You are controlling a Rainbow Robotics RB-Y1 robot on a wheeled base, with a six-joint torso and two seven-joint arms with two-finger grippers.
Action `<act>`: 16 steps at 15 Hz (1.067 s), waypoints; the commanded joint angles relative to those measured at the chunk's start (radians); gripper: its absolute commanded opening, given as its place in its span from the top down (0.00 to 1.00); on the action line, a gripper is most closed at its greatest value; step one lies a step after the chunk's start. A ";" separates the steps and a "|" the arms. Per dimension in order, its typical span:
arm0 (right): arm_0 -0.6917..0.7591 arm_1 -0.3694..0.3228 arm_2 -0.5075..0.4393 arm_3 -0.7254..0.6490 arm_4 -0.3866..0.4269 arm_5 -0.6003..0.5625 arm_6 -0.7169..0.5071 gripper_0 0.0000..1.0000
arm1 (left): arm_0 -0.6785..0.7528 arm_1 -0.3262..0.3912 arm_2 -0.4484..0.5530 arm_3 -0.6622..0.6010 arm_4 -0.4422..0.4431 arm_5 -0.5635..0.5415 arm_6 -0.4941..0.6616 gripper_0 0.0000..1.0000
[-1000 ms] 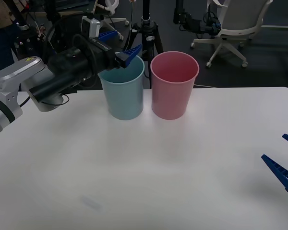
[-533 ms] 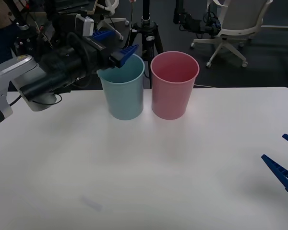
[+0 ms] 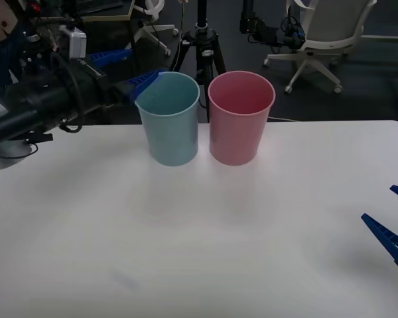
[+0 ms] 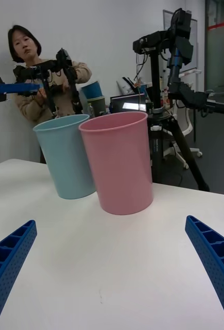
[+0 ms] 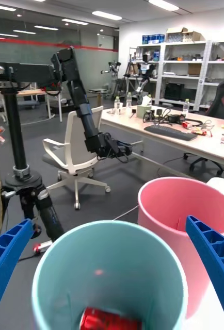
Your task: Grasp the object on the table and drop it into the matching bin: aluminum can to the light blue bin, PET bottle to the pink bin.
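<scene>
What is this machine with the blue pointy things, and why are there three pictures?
It is a robot with two arms. The blue pointy things are the fingers of its hands. One picture looks down from above its arms. The other two come from little cameras on its wrists. On the white table stand a light blue bin and a pink bin. The left hand hangs open just behind the blue bin, holding nothing. Its wrist camera peeks inside and sees a red can at the bottom. The right hand waits open, low over the table near the right edge.
</scene>
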 commanded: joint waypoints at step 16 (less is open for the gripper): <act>0.000 0.000 0.000 0.000 0.000 0.000 0.000 0.00 | 0.728 0.015 0.597 -0.246 -0.215 -0.219 -0.023 0.00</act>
